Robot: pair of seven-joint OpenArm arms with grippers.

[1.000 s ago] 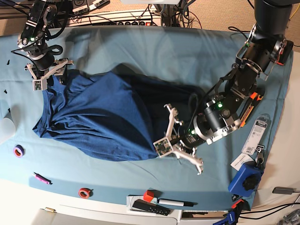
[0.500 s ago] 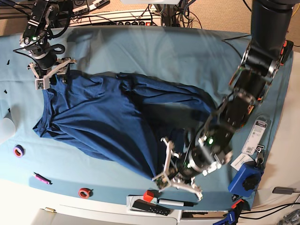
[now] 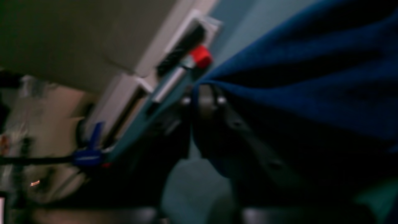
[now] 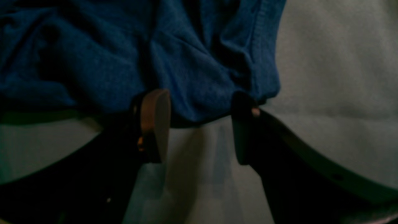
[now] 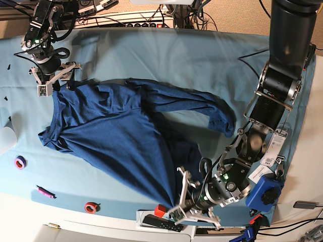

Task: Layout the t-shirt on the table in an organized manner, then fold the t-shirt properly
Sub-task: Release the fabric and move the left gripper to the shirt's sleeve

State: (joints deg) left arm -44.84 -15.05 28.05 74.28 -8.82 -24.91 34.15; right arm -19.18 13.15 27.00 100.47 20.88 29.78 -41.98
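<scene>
The dark navy-blue knit t-shirt [image 5: 121,136] lies wrinkled across the counter [image 5: 166,55] covered in light teal cloth, stretched from ten o'clock toward five o'clock. The right tool [image 5: 50,80], at ten o'clock, stands spread with shirt edge below its fingers [image 4: 154,124], ungripped. The left tool [image 5: 194,201], at five o'clock, touches the shirt's corner; its grip is closed on it.

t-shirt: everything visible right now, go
The t-shirt is dark navy knit, soft and wrinkled, lying stretched diagonally on the table. A hemmed edge lies below the right tool's open fingers at the far corner. The opposite end tapers to a point at the left tool, by the table's near edge; that one grips it. A sleeve trails out to the side. It is not yet flat or folded.
</scene>
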